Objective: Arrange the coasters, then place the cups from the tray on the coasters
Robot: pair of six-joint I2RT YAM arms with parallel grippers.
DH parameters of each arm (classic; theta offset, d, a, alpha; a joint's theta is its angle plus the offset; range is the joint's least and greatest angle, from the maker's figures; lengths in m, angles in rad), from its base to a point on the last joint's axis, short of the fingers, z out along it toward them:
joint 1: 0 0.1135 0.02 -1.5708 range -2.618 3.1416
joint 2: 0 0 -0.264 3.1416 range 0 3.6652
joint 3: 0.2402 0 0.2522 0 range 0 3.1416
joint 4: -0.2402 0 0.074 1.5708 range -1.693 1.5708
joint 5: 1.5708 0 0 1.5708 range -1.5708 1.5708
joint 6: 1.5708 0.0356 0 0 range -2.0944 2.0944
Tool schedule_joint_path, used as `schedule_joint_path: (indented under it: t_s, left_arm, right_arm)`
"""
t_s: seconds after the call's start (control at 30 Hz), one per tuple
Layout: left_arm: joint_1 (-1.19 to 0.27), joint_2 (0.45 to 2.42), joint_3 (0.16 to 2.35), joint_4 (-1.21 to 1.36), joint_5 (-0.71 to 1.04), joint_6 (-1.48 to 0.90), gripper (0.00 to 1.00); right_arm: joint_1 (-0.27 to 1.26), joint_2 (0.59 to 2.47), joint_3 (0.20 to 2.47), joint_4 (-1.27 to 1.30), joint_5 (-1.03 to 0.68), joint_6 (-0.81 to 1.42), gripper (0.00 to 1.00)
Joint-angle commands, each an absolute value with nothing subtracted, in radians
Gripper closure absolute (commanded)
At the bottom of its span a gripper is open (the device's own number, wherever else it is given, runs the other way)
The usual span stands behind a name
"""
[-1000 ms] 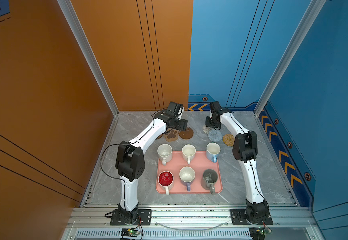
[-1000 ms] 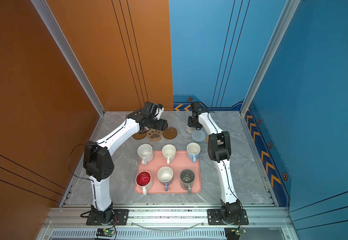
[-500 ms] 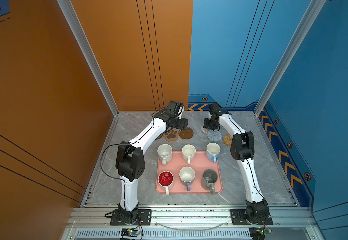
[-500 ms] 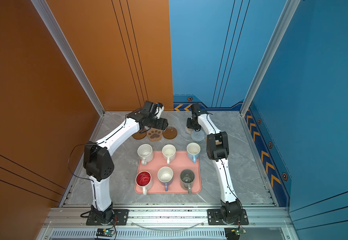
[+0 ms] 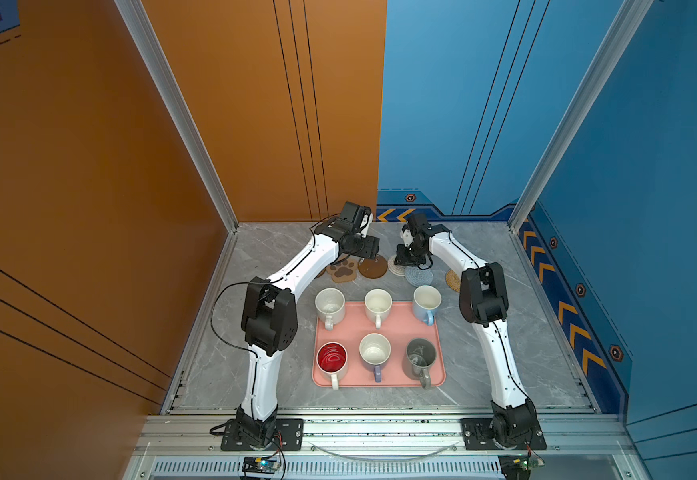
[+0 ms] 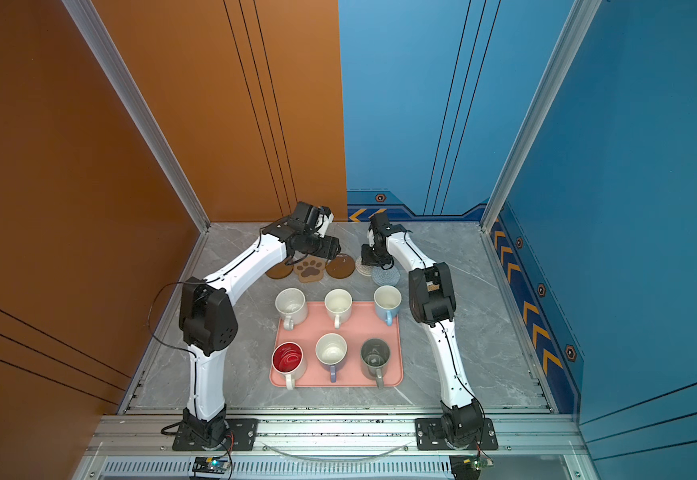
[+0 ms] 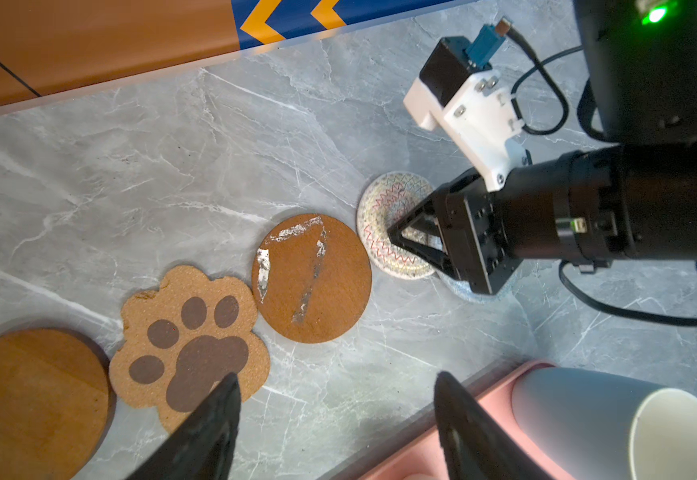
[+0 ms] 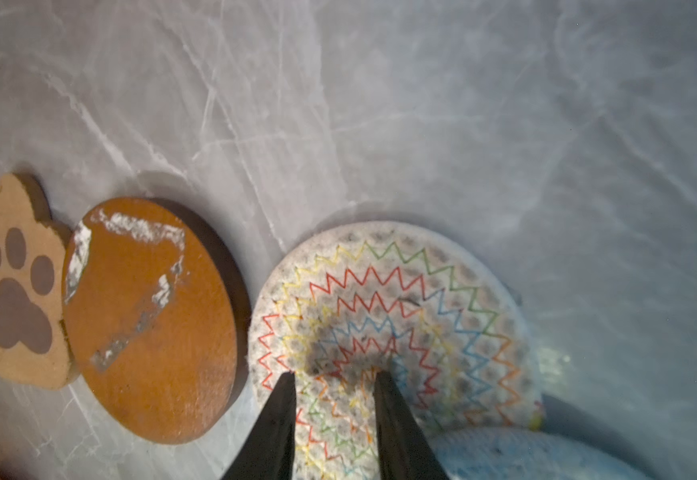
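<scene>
Marble tabletop [image 7: 172, 145]; right gripper [image 8: 335, 374] over cream coaster [image 8: 400, 291] beside brown disc [image 8: 151, 316]

Bare table [image 5: 272, 249] behind the coasters [image 5: 341, 270] and on both sides of the tray [image 5: 396, 330]. Six cups [image 5: 330, 305] stand on the tray, clear gaps between. The right elbow [image 5: 481, 299] overhangs the rattan coaster [image 5: 451, 279].

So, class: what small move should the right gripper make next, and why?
Probably open the right gripper and lift: its tips rest, jaws part-open, on the cream woven coaster, which sits tight against the blue-grey coaster and close beside the scuffed brown disc.
</scene>
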State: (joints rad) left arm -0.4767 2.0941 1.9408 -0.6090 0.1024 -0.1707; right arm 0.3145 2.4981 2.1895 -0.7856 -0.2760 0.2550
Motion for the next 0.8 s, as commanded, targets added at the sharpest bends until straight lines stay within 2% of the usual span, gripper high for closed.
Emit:
schedule_joint_path:
  t_s: [0.0,0.13,0.23,0.5,0.67,0.77]
  left_arm:
    - [-0.494,2.131,1.993,-0.608,0.131,-0.181,0.27]
    - [-0.506,2.168,2.034,-0.607,0.141,-0.187,0.29]
    - [-0.514,2.195,2.072,-0.609,0.148,-0.192,0.3]
    - [-0.539,2.267,2.184,-0.608,0.173,-0.204,0.36]
    - [-0.56,2.312,2.228,-0.607,0.199,-0.206,0.43]
    - [-0.574,2.351,2.258,-0.608,0.223,-0.208,0.51]
  right_arm:
    - [0.326,2.512,2.122,-0.931,-0.277,0.214,0.69]
    - [0.32,2.495,2.118,-0.932,-0.267,0.21,0.69]
    - [0.312,2.478,2.139,-0.93,-0.253,0.211,0.62]
    - [0.276,2.353,2.152,-0.835,-0.304,0.25,0.56]
    - [0.238,2.267,2.086,-0.835,-0.313,0.255,0.56]
    - [0.206,2.214,1.997,-0.834,-0.293,0.258,0.62]
